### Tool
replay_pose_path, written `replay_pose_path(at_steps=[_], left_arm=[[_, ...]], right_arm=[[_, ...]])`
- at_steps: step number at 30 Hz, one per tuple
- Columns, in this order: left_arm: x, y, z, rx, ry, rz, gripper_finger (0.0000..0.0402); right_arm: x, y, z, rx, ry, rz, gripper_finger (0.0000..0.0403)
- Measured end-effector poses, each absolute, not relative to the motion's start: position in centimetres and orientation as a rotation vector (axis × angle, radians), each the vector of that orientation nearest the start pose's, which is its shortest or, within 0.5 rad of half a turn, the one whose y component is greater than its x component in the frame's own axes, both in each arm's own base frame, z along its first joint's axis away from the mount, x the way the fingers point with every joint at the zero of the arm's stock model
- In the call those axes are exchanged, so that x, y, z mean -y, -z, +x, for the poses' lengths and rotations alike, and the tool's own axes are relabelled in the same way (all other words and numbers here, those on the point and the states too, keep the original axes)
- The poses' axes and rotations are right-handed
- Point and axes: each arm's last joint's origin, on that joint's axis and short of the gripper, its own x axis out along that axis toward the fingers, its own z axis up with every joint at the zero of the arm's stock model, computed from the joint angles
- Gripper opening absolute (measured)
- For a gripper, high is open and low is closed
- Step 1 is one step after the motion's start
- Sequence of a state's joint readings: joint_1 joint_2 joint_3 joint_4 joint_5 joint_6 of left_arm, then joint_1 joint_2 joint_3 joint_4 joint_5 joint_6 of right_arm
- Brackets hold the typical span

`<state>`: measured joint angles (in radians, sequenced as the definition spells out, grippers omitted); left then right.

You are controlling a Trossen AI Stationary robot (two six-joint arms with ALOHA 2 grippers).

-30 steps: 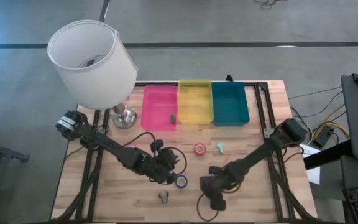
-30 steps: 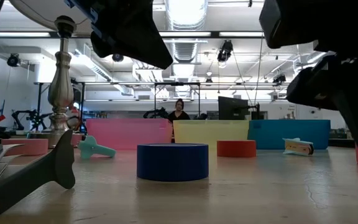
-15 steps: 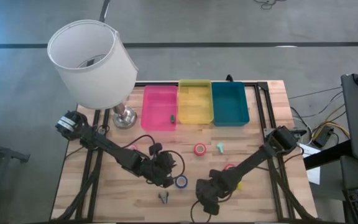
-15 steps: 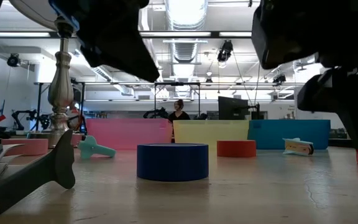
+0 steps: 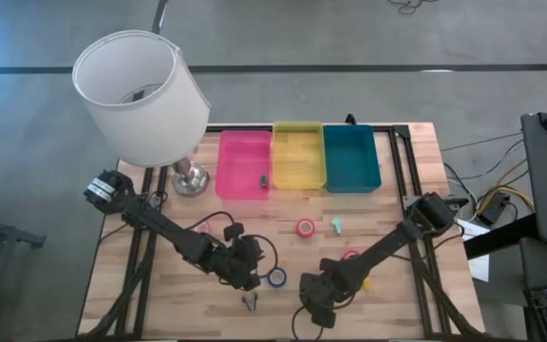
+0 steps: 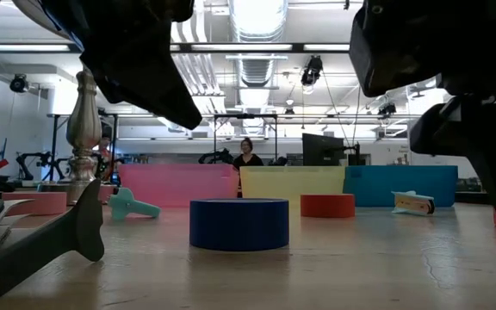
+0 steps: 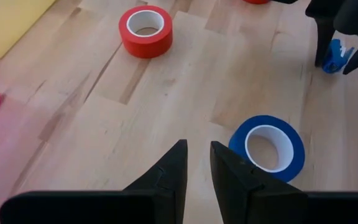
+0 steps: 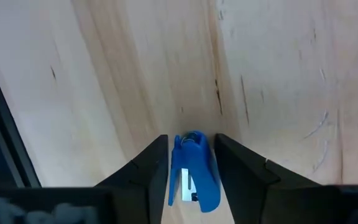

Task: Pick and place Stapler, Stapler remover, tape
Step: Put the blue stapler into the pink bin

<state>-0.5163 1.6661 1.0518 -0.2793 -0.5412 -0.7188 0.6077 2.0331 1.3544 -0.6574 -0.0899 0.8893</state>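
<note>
Even, bright light falls from ceiling fixtures — they glare white in the low view, above the blue tape roll. Near that roll the arms show as black, blurred silhouettes against the lit room, out of focus. From above, shadows on the table are soft and faint. Both wrist views are sharp on the wood — fingers are dark.

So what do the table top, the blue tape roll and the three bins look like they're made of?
Table top: pale wood planks, matte, grain and seams visible. Blue tape roll: probably glossy plastic tape on a white core, maybe card. Bins, pink, yellow, teal: likely moulded plastic, smooth and evenly coloured.
</note>
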Motion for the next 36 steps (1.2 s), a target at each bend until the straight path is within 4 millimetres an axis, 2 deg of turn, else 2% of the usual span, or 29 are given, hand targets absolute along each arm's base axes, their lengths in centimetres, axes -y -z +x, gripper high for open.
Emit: replay_pose_path(at_steps=[12,19,23,31,36], left_arm=[[15.4,-20.1,30.2,-0.695,-0.287,-0.243,0.0072],[15.6,-20.1,30.1,-0.693,-0.273,-0.227,0.0071],[16.5,-20.6,29.9,-0.688,-0.228,-0.18,0.0072],[18.2,-22.8,28.8,-0.638,-0.134,-0.105,0.0073],[18.7,-23.2,27.8,-0.613,-0.152,-0.058,0.0073]], right_arm=[[-22.6,-13.9,31.2,-1.481,-0.001,0.327,0.007],[-22.5,-14.2,31.1,-1.472,-0.031,0.289,0.0067],[-22.4,-14.4,31.4,-1.423,-0.041,0.2,0.0068],[-20.9,-16.5,33.9,-1.196,0.019,-0.069,0.0068],[-17.6,-19.1,36.2,-0.997,0.22,-0.303,0.0068]])
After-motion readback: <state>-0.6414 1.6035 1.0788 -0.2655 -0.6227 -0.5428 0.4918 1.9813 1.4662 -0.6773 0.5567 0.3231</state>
